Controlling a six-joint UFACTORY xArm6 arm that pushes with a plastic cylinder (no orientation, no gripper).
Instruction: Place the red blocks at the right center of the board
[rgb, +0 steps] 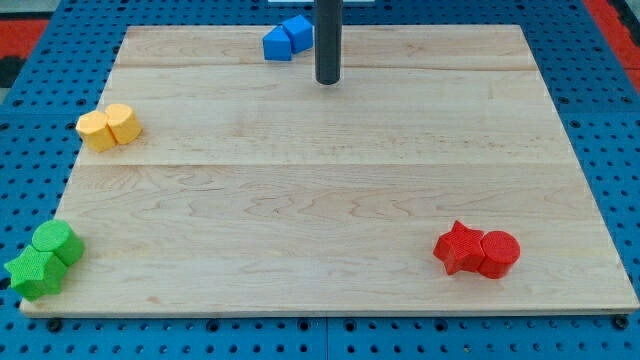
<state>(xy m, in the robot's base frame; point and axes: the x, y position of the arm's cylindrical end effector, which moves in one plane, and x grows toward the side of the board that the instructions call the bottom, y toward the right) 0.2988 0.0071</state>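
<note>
Two red blocks lie touching at the view's lower right of the wooden board (330, 200): a red star-shaped block (459, 247) and a red round block (499, 253) to its right. My tip (328, 81) stands near the view's top centre, far up and to the left of the red blocks, touching no block. The rod rises out of the view's top.
Two blue blocks (286, 38) sit at the top edge just left of the rod. Two yellow blocks (110, 126) lie at the left edge. Two green blocks (44, 260) sit at the lower left corner. A blue pegboard (610, 120) surrounds the board.
</note>
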